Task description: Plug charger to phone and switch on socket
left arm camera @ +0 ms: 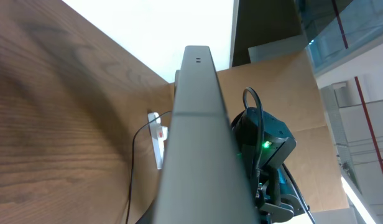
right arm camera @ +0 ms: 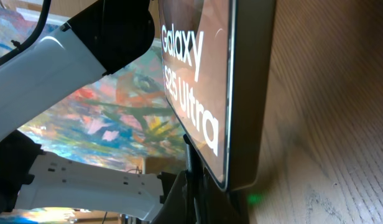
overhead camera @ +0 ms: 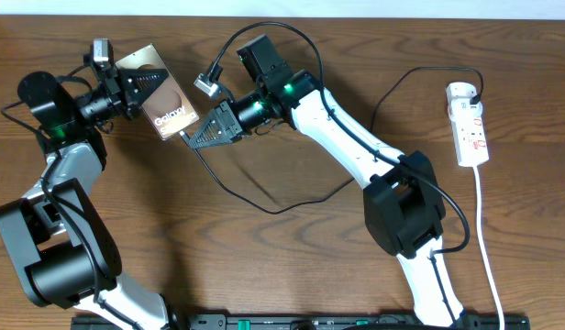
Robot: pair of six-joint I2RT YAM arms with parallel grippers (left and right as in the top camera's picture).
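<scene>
Handling notes, overhead view: the left gripper (overhead camera: 143,92) is clamped on the flat bronze-brown rectangular phone (overhead camera: 168,105), which stands tilted on edge over the brown wooden table (overhead camera: 282,275). The right gripper (overhead camera: 193,136) is closed at the phone's lower edge, apparently pinching the tip of the thin black charger cable (overhead camera: 264,210). That cable trails across the table towards the narrow white power strip (overhead camera: 470,124), well apart at the right.

Left wrist view: the phone (left arm camera: 194,124) appears edge-on. It is a rigid, smooth slab, probably slippery, and is best clamped across its flat faces.

Right wrist view: the phone's lettered face (right arm camera: 191,74) is near the middle of the frame, and the connector is not visible. The cable looks limp, so hold it at the stiff tip.
</scene>
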